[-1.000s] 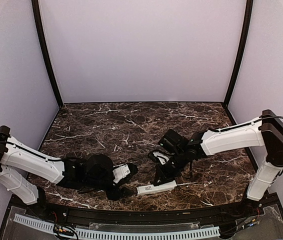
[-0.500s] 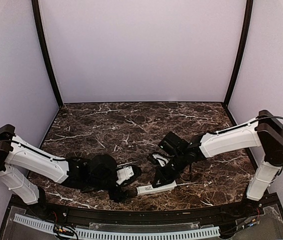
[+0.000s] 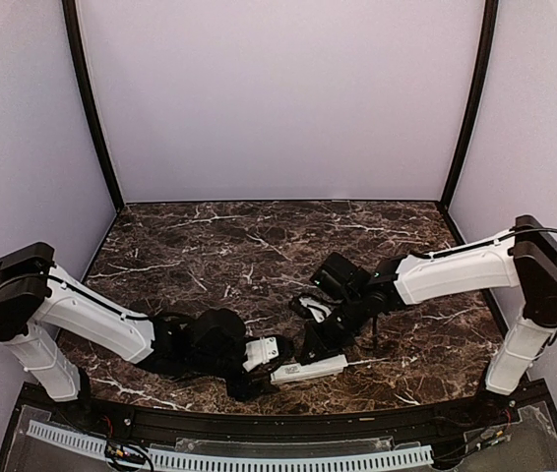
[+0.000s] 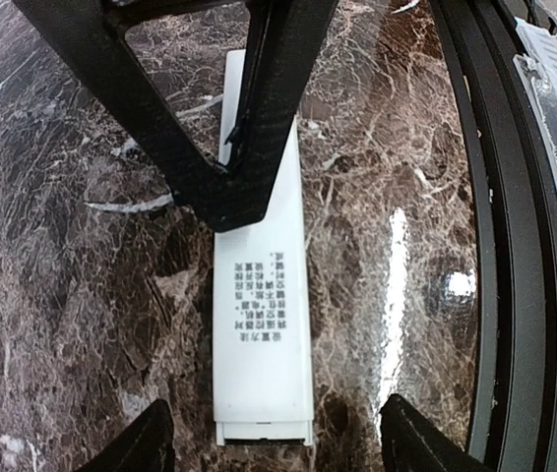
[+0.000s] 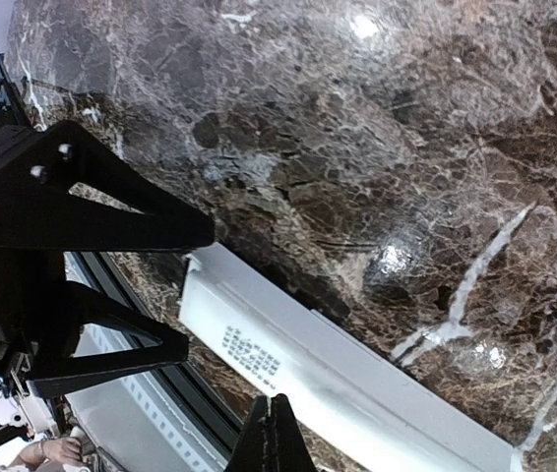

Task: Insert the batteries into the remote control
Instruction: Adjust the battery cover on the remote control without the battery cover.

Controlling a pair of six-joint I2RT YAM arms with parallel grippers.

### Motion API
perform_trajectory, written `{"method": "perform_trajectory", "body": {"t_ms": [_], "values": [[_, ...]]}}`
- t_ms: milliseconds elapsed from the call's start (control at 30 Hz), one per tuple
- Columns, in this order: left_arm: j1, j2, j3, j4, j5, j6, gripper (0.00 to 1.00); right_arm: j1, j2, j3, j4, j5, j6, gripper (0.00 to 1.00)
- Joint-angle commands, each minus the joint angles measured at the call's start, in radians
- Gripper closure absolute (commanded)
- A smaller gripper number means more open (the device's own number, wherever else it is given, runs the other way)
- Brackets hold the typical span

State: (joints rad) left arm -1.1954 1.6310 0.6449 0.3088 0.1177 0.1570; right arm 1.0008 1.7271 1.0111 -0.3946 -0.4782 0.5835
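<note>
The left claw (image 4: pixel 278 442) is spread wide. Only its two fingertips (image 4: pixel 151 444) show in the left wrist view, cut off by the bottom edge. The remote control (image 4: pixel 262 334) lies flat on the marble table (image 4: pixel 52 295), and its near end sits between those tips with bare marble showing on both sides, so neither tip touches it. From that end the white bar runs straight away from the left claw.

Farther along the bar, the right claw (image 4: pixel 224 202) comes down from above with its two black fingers drawn together into one point. The point rests on or just over the top face; actual contact cannot be made out. Whether anything small is pinched between the tips cannot be told either. These fingers cover the middle of the remote, and its far end shows beyond them.

A block of small print (image 4: pixel 259 295) sits on the remote between the two claws and is too fine to read. In the right wrist view the right claw's own tip is barely in frame at the bottom. The top view shows both claws as dark masses crowding the remote near the black rail (image 4: pixel 500 246).
</note>
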Motion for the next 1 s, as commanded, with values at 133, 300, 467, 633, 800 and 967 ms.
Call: {"method": "perform_trajectory", "body": {"t_ms": [133, 300, 467, 633, 800, 967], "values": [[-0.004, -0.005, -0.024, 0.020, 0.029, 0.028, 0.35, -0.049, -0.159, 0.039, -0.178, 0.123, 0.018, 0.96], [-0.004, -0.007, -0.031, 0.015, 0.032, 0.034, 0.38, -0.117, -0.278, -0.060, -0.282, 0.212, 0.048, 0.77], [-0.004, 0.004, -0.033, 0.020, 0.017, 0.038, 0.38, -0.155, -0.335, -0.147, -0.271, 0.197, 0.065, 0.65], [-0.004, 0.023, -0.029, 0.034, 0.004, 0.034, 0.40, -0.159, -0.295, -0.198, -0.179, 0.126, 0.081, 0.64], [-0.004, 0.029, -0.027, 0.033, 0.005, 0.026, 0.45, -0.159, -0.242, -0.209, -0.120, 0.079, 0.076, 0.69], [-0.004, 0.031, -0.025, 0.035, 0.001, 0.026, 0.49, -0.159, -0.215, -0.217, -0.093, 0.069, 0.072, 0.73]]}}
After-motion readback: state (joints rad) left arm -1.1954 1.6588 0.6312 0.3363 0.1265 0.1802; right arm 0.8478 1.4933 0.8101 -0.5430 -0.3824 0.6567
